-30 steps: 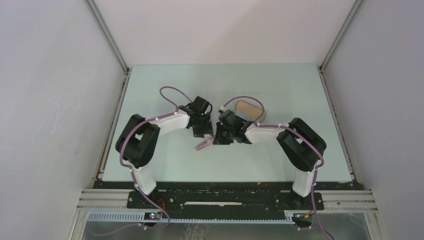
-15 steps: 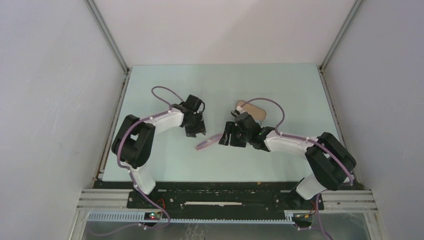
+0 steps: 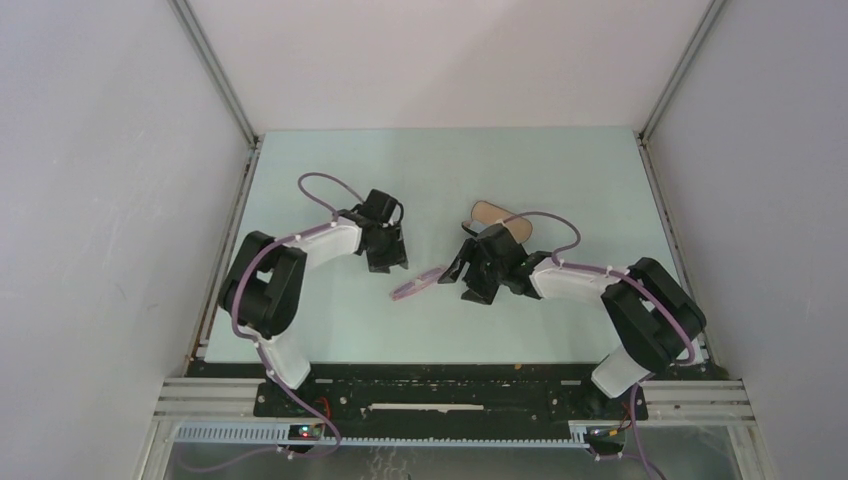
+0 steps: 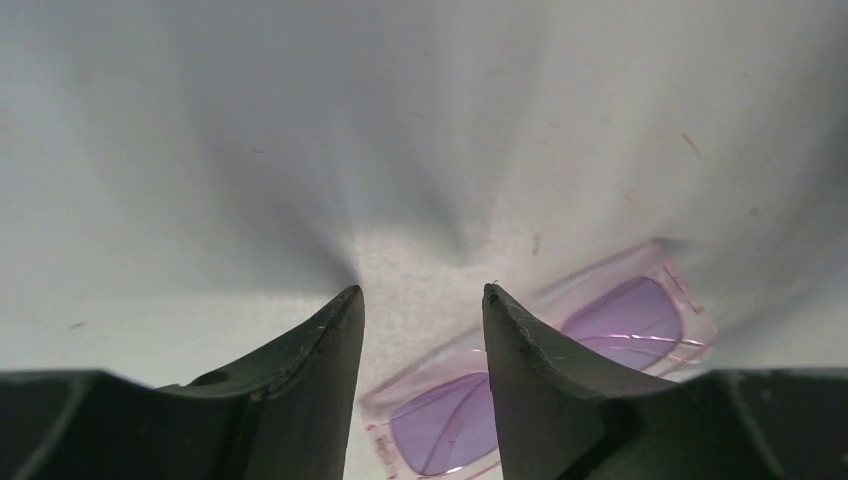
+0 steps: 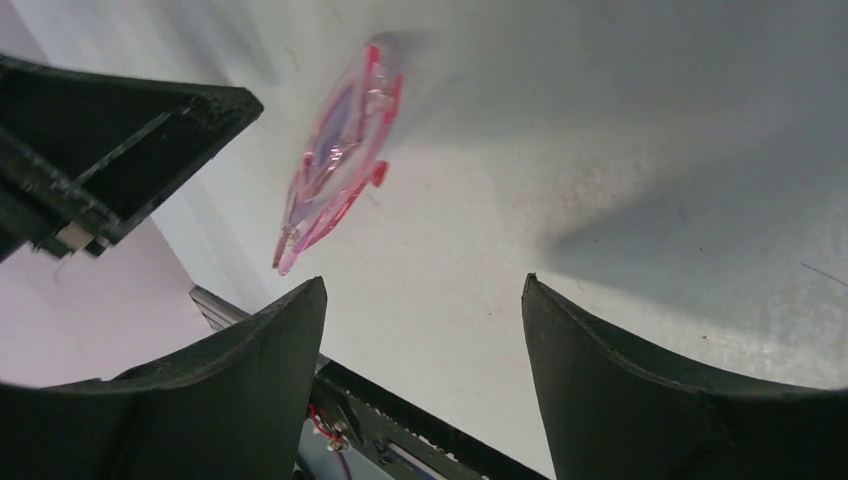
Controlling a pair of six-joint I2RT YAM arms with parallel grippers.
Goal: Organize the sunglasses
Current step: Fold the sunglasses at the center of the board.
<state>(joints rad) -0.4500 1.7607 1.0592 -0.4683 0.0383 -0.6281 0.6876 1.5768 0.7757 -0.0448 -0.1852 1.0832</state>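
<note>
Sunglasses (image 3: 417, 284) flat on table (image 3: 560, 170), btwn my pincers, touching neither. L pincer (image 3: 388, 262) just beside, jaws apart, empty. R pincer (image 5: 420, 290) near, jaws wide apart, empty. Case (image 3: 497, 213) behind R.

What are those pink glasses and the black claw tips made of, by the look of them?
The sunglasses: likely glossy translucent plastic; light shines through pink frame and purple lenses. The right gripper: fingers apparently matte black plastic, faintly grainy, no metallic shine.
</note>
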